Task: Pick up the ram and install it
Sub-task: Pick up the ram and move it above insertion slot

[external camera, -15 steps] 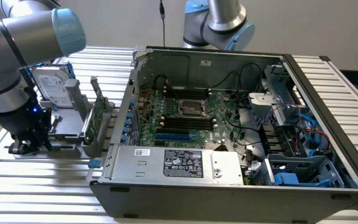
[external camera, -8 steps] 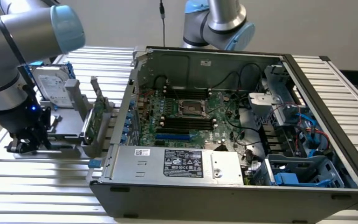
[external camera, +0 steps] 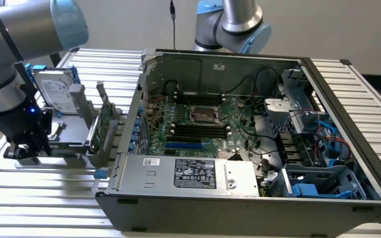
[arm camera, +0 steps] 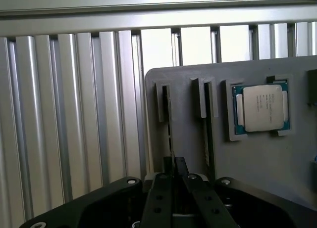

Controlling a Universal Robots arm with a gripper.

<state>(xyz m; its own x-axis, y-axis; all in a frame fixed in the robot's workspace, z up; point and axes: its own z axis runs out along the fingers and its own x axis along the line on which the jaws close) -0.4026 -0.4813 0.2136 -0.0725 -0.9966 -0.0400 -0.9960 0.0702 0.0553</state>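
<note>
In the exterior view, the arm stood at the exterior view's left with its gripper lowered onto the near end of a grey holder on the slatted table. The holder carried a silver hard drive standing upright at its far end. A green expansion card stood on edge in it nearer the computer case. The case lay open to the exterior view's right of the holder. Inside it were the motherboard with its processor socket, and a row of black memory slots just near of the socket. A power supply lay along the near wall and a blue drive caddy sat in the near right corner.

In the wrist view, the grey holder showed as a plate with two narrow slots and a square recess. The ram stood edge-on in one slot. A second stick stood in the slot between the ram and the recess, which held a processor. The gripper sat right over the ram with its jaws drawn nearly together, pinching the stick's thin upper edge while the stick sat in its slot.
</note>
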